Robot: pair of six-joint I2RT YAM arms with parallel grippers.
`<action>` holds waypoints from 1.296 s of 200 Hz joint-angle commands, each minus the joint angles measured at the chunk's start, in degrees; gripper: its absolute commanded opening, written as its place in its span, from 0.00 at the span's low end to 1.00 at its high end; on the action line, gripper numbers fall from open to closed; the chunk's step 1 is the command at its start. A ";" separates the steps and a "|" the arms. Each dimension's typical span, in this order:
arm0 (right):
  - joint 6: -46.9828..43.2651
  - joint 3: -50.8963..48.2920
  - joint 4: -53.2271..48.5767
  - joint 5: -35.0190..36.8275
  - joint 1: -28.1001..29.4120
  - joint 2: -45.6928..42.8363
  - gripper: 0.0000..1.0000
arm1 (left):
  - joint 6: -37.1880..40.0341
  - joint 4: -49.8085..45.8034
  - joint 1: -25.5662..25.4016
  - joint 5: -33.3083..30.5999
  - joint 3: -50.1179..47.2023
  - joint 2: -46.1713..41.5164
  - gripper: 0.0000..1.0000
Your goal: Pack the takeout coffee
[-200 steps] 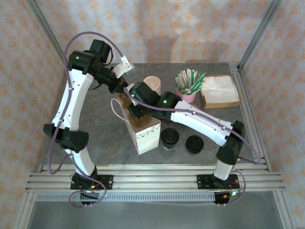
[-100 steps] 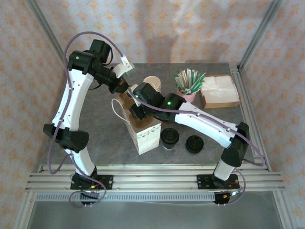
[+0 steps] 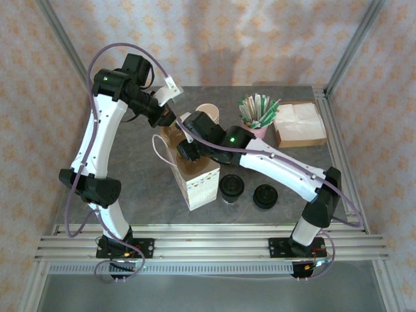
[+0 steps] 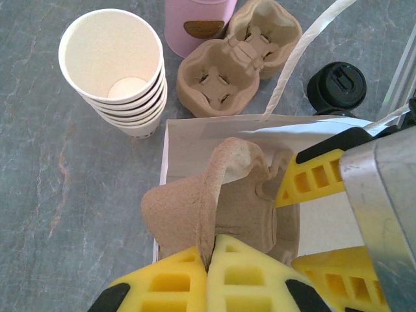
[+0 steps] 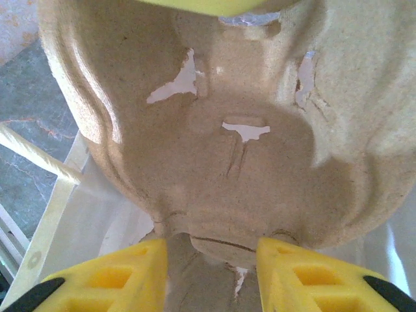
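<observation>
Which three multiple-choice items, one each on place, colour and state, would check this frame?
1. Where is the held pulp carrier?
A on the napkins
B in the white bag, at its mouth
C atop the cup stack

2. What colour is the stick holder?
A pink
B green
C black

3. How is the left hand?
A wide open
B shut on a black lid
C shut on the carrier's edge

Key:
1 B, the bag's walls surround it.
2 A, its wall is pink.
3 C, it pinches the pulp flap.
</observation>
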 commanded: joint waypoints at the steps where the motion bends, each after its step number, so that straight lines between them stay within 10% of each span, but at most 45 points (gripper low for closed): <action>1: 0.91 2.03 -1.50 2.46 -0.23 1.29 0.41 | 0.29 -0.52 0.00 1.59 1.48 -0.69 0.04; 259: 3.92 -5.08 8.13 16.24 3.71 2.30 0.47 | -0.77 -0.60 0.01 1.85 2.62 0.25 0.05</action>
